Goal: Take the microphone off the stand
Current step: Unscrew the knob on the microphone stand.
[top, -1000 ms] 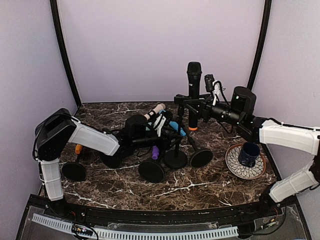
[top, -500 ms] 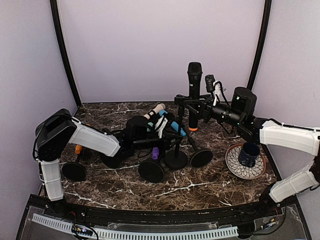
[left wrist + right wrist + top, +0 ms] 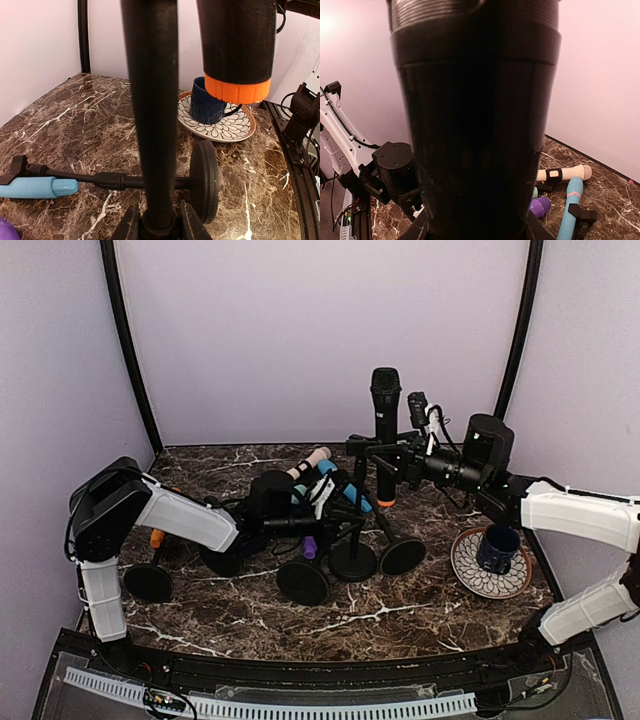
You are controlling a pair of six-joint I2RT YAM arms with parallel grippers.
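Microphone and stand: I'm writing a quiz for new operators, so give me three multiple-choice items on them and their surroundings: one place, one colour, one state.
1. Where does the blue mug stand?
A on the patterned plate; B on a stand's base; C in the right jaws.
2. What colour is the band at the lower end of the microphone?
A green; B orange; C white.
3. How are the left jaws?
A wide open in the air; B shut on the mug; C shut on the stand's pole.

A: the mug sits inside the plate's rim.
B: the band shows orange against the black body.
C: the left wrist view shows them pinching the pole.
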